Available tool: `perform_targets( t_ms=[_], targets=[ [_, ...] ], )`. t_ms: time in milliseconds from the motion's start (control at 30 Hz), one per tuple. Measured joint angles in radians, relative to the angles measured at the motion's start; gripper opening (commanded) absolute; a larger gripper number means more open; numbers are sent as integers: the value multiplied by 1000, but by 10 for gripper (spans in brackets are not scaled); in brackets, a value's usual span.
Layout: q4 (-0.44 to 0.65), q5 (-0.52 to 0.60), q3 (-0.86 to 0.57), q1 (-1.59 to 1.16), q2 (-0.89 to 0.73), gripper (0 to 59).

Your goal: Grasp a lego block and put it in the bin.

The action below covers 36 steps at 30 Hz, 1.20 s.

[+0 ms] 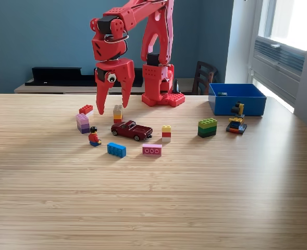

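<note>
Wooden table (153,208) fills lower frame; red arm (153,47) upper centre, base at table's far edge; blue bin (237,99) right of centre, near far edge; gripper (113,102) fingers parted, empty, above pastel block stack (118,113); dark red toy car (132,129) mid-frame; blue lego block (117,150) just below

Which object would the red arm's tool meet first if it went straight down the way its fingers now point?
Probably the small multicoloured brick stack, which shows between the open tool's fingertips. Depth is unclear from this one view, so it might reach bare table beside it instead.
</note>
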Motion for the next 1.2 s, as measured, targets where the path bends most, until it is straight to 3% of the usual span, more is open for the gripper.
perform_targets(
  t_ms=[367,733,933,1200],
  targets=[
    [3,-43,37,35,0,180],
    [-35,-49,86,35,6,128],
    [-75,-52,133,35,9,1],
    [-75,-80,133,29,9,1]
  ],
)
